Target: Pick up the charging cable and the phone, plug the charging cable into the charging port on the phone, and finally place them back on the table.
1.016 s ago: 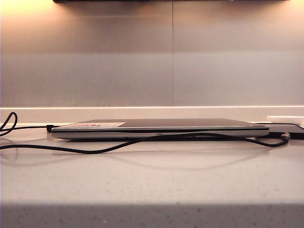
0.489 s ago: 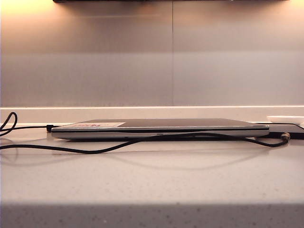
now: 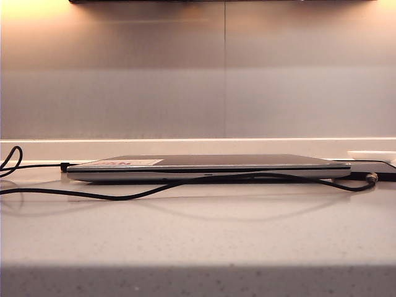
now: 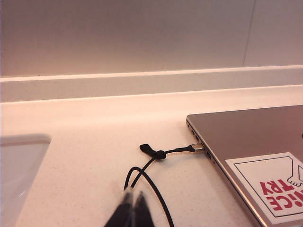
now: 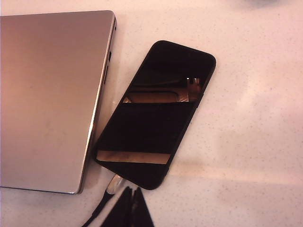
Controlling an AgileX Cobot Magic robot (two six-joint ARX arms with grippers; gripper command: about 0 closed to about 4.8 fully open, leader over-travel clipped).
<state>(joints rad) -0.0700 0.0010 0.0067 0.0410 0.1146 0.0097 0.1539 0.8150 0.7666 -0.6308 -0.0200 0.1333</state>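
The phone (image 5: 156, 113), a black slab, lies flat on the table (image 5: 255, 142) beside the closed laptop (image 5: 47, 94). The charging cable's silvery plug (image 5: 114, 183) rests at the phone's near short end; I cannot tell whether it is inserted. My right gripper (image 5: 131, 193) hangs shut and empty next to that plug. In the exterior view the charging cable (image 3: 154, 192) runs along the laptop's front to the phone (image 3: 380, 170) at far right. My left gripper (image 4: 134, 198) is closed on a looped black cord (image 4: 150, 182). Neither gripper shows in the exterior view.
A second black cord's plug (image 4: 196, 147) is joined to the laptop's (image 4: 251, 137) side edge, with a black strap (image 4: 152, 151) on it. A white tray-like edge (image 4: 19, 161) lies off to one side. A low wall ledge (image 3: 198, 147) runs behind the laptop (image 3: 204, 167).
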